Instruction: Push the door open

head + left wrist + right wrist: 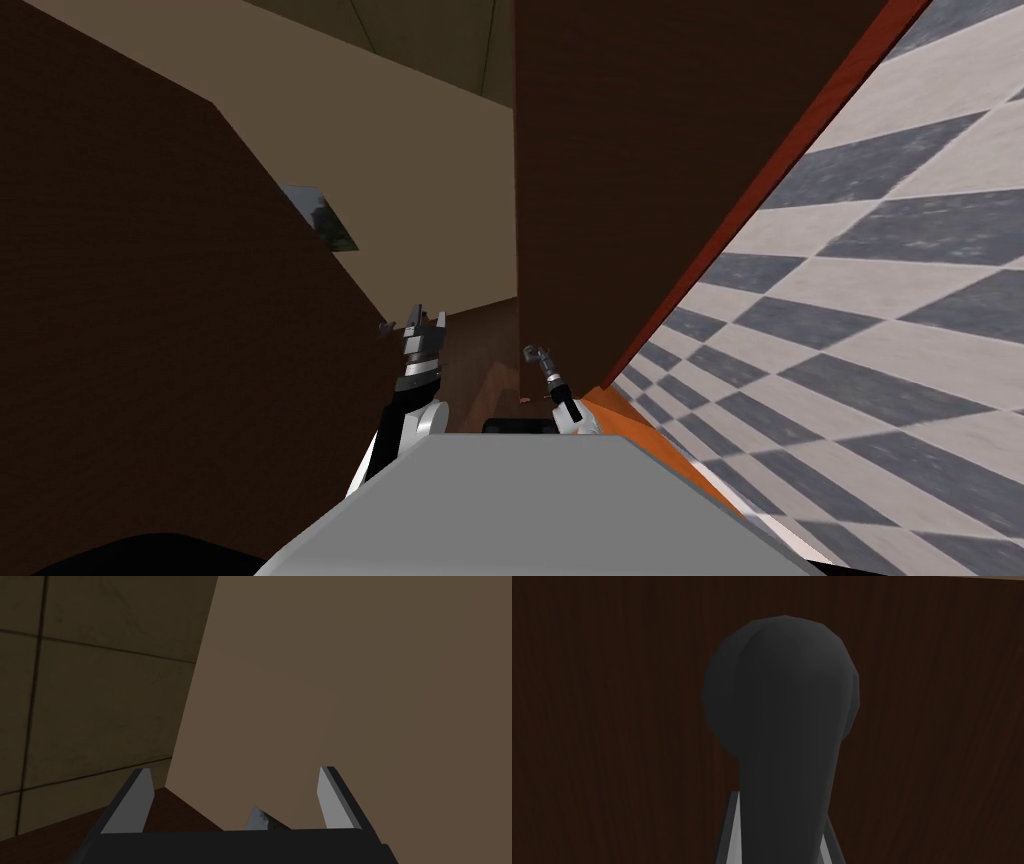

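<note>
Right end effector (pixel 779 821) grips dark handle (pixel 782 701) | brown door (pixel 612 726) directly behind

The head camera is looking steeply down and forward, rolled, over a dark brown wooden door (pixel 650 150), a beige wall (pixel 420 150) and a grey-and-white chequered wall (pixel 880 300). The camera on the left hand (pixel 427 316) is facing that beige wall from well apart, sharing its small framed picture (pixel 322 218) with the head view. The camera on the right hand (pixel 537 353) is sitting very near the door, facing a dark rounded handle (pixel 782 716).
</note>
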{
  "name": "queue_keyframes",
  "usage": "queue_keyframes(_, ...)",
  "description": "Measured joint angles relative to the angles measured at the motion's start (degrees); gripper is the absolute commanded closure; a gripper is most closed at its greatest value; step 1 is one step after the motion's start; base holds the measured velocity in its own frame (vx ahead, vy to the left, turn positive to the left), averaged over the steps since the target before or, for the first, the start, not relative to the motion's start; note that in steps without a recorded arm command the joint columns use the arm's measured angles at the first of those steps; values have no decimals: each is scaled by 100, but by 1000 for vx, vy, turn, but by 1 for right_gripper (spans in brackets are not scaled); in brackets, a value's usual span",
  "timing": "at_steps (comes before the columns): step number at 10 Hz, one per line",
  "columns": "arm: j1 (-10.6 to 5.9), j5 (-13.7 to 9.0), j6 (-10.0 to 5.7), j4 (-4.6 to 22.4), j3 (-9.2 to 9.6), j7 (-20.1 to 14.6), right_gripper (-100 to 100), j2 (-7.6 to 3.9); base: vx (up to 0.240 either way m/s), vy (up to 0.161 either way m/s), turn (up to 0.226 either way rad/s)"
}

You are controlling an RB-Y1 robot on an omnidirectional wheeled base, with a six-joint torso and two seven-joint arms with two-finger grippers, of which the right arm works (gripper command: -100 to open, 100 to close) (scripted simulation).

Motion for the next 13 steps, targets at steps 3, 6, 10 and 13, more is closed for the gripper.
queue_keyframes(3, 37, -85, 82, -137, -181, 64, 100, -45, 126, 106, -57)
queue_keyframes(6, -6, -196, 13, -37, -406, 131, 100, -55, 154, 150, -101)
queue_keyframes(10, -51, -379, -6, 15, -790, 244, 100, -63, 165, 170, -106)
queue_keyframes(13, -13, -481, 0, -49, -1006, 305, 100, -34, 142, 110, -65)
